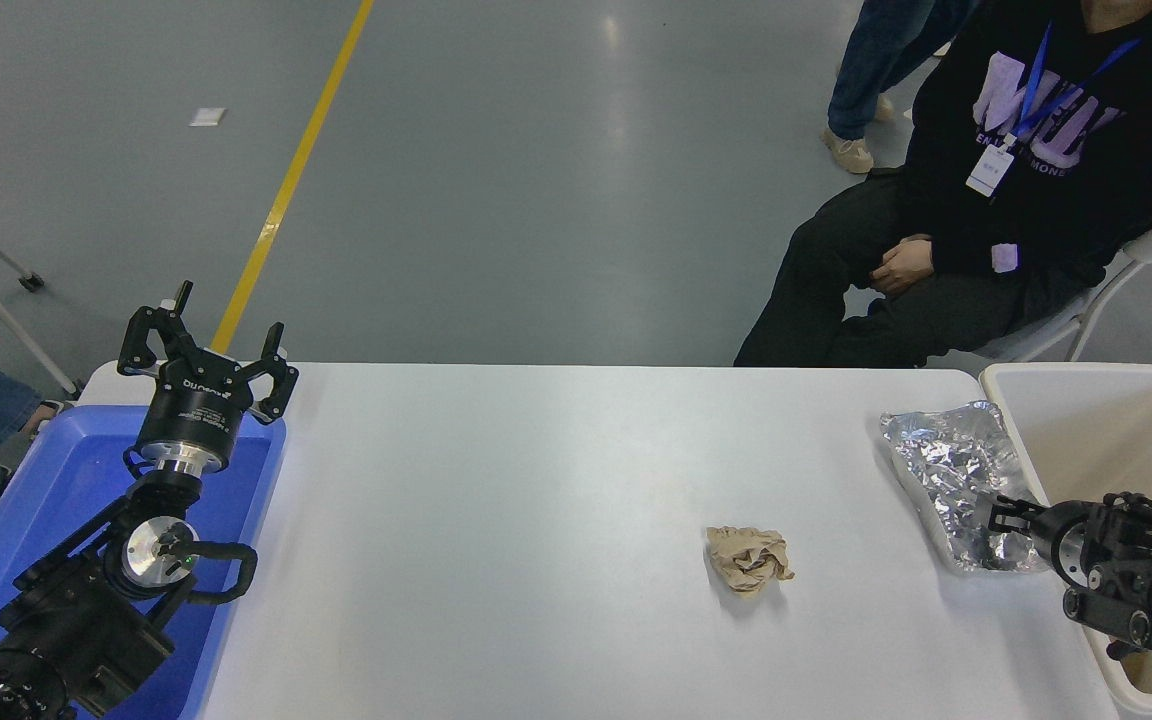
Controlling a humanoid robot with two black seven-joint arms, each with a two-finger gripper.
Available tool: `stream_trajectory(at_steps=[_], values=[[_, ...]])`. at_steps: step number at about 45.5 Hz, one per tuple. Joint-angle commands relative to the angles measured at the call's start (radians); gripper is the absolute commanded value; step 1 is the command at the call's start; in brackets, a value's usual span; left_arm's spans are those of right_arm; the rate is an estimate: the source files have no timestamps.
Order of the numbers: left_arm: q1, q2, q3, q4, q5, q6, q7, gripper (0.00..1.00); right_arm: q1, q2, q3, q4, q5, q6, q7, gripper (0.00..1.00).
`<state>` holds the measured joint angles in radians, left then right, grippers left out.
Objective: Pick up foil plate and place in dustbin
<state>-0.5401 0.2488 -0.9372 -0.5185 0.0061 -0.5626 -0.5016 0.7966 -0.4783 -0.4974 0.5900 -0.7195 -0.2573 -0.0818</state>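
The foil plate (948,462), silver and wrinkled, lies on the white table at the far right, right beside the dustbin (1086,377), a cream-white bin at the table's right edge. My right gripper (1004,520) comes in from the right over the dustbin's near-left rim and sits at the plate's near end, low over it. I cannot tell whether it is open or shut, or whether it touches the foil. My left gripper (206,352) is parked open and empty at the lower left.
A crumpled brown paper wad (748,560) lies on the table left of the plate. A blue tray (46,500) sits under the left arm. A person in black (996,200) sits at the far right; another walks behind.
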Motion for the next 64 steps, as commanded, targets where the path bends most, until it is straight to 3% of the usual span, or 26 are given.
stream_trajectory(at_steps=[1, 18, 39, 51, 64], values=[[0.0, 0.0, 0.0, 0.0, 0.0, 0.0, 0.0, 0.98, -0.003, -0.002, 0.002, -0.002, 0.04, 0.001, 0.0, 0.64], [0.0, 0.0, 0.0, 0.0, 0.0, 0.001, 0.0, 0.98, -0.003, -0.003, 0.002, 0.001, 0.046, 0.001, 0.0, 0.56], [0.0, 0.0, 0.0, 0.0, 0.0, 0.0, 0.0, 0.98, -0.01, -0.005, 0.002, 0.013, 0.072, 0.003, 0.005, 0.55], [0.0, 0.0, 0.0, 0.0, 0.0, 0.0, 0.0, 0.98, -0.011, -0.006, 0.002, 0.016, 0.075, 0.03, 0.005, 0.23], [0.0, 0.0, 0.0, 0.0, 0.0, 0.0, 0.0, 0.98, -0.01, -0.006, 0.003, 0.016, 0.132, 0.044, 0.007, 0.11]])
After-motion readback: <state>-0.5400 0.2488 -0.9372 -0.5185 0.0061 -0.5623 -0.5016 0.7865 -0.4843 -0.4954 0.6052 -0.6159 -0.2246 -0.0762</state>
